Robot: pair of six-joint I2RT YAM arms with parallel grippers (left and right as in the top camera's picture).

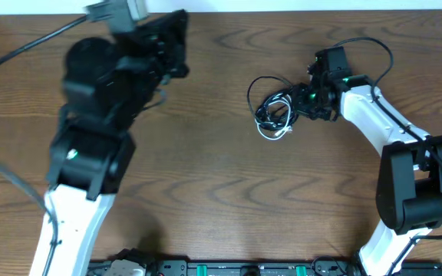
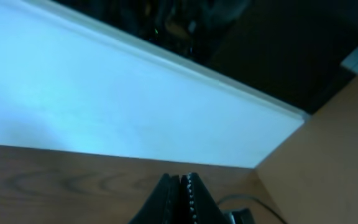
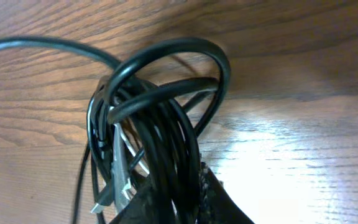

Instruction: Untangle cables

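Note:
The cables lie tangled in one heap right of the table's middle: a long black cable (image 1: 261, 83) in loops and a thin white cable (image 1: 272, 136) at the heap's near side. My right gripper (image 1: 301, 103) reaches into the heap from the right. In the right wrist view its jaws (image 3: 179, 183) are closed round a bundle of black cable strands (image 3: 166, 124); the white cable (image 3: 143, 163) and a silver plug (image 3: 118, 168) hang just left of them. My left gripper (image 1: 176, 31) is raised at the back left, far from the cables, with its fingers (image 2: 194, 193) pressed together and holding nothing.
A thick black arm wire (image 1: 21, 47) runs across the back left corner. A white wall (image 2: 104, 93) and a tan panel (image 2: 334, 155) stand behind the left gripper. Dark equipment (image 1: 236, 268) lines the front edge. The right arm's base (image 1: 321, 267) stands at the right.

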